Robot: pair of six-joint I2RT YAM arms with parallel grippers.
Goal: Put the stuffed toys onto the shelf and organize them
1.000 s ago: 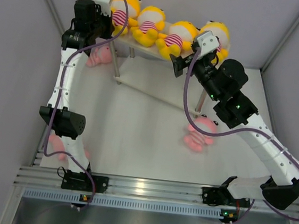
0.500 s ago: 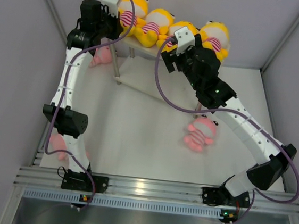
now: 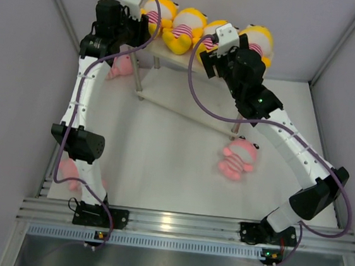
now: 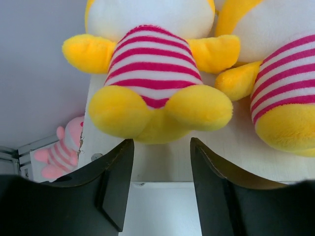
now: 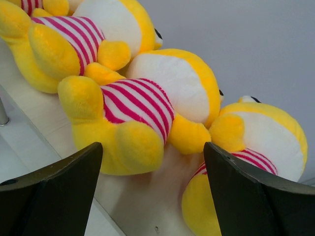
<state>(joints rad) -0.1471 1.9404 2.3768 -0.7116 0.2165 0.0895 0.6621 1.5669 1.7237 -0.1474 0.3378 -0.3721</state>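
Plainly, left gripper (image 4: 160, 194) and right gripper (image 5: 152, 196) gape empty — each facing yellow stuffed toys (image 4: 152, 73) on the shelf (image 4: 162, 164).

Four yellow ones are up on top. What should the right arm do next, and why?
Probably back the right gripper off the shelf toward the pink toy lying on the table nearest it: it is open and empty, and four yellow toys already fill its top tier.
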